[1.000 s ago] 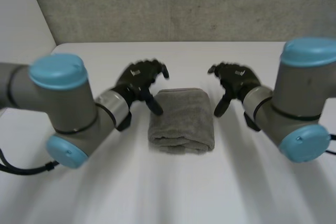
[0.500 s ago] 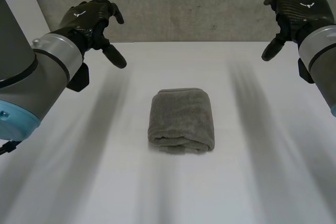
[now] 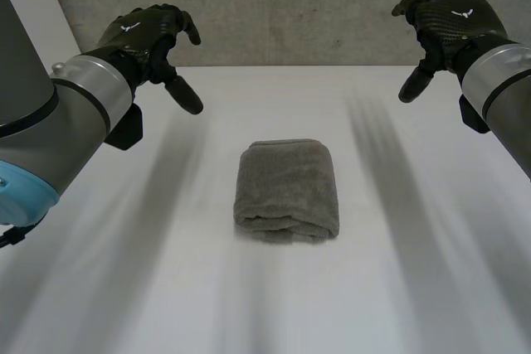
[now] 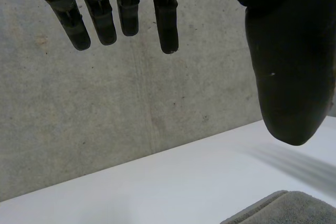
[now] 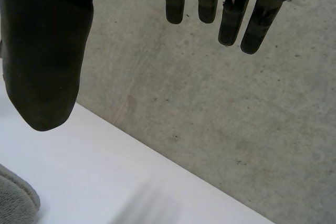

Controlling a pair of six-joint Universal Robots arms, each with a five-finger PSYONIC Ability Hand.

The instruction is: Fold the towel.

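Since a second ago we have seen both hands leave the towel's sides and rise well clear of it. Over the last half second the right hand (image 3: 448, 22) has drifted a little inward, the left hand (image 3: 145, 35) has barely shifted, and the towel (image 3: 287, 191) has not stirred.

The white table (image 3: 249, 312) spreads across the head view, with a grey concrete wall (image 3: 290, 6) behind its far edge. The left arm (image 3: 50, 122) comes in large at one side, the right arm (image 3: 506, 89) at the other.

The towel lies in the middle of the table, folded into a thick grey bundle with its rounded, layered edge toward the camera, and neither hand touches it. Both hands hang in the air well apart from it, one to each side, in front of the wall.

In its own wrist view we see the left hand's fingers (image 4: 167, 19) straight and spread away from the thumb (image 4: 289, 77), holding nothing, with a corner of the towel beyond the thumb's tip. The right hand's fingers (image 5: 231, 14) likewise hang relaxed and empty.
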